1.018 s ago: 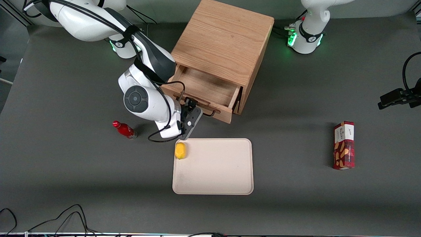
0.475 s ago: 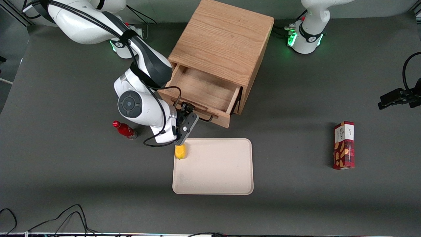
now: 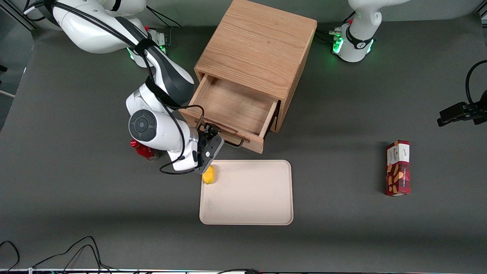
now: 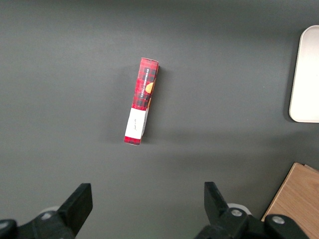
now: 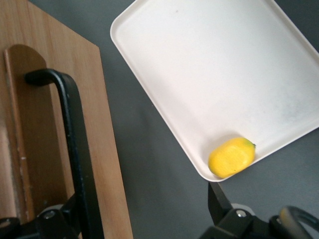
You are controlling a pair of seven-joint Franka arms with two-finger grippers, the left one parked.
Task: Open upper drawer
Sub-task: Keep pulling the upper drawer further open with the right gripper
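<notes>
Gripper point(image 3: 210, 130) at the drawer point(image 3: 232, 110) handle point(image 3: 224, 135)

Its fingers straddled the black handle, spread apart, not visibly clamping it. That drawer stood pulled out of the cabinet point(image 3: 258, 49), just above the tray point(image 3: 247, 198).

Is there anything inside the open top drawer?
No, the top drawer shows only bare wood inside, with the gripper at its handle.

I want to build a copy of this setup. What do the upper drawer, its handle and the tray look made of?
Upper drawer: light oak-like wood, matte, visible grain. Handle: thin black bar, probably painted metal, slightly glossy; the gripper is at it. Tray: smooth cream plastic, apparently, with rounded moulded corners and a raised rim.
</notes>
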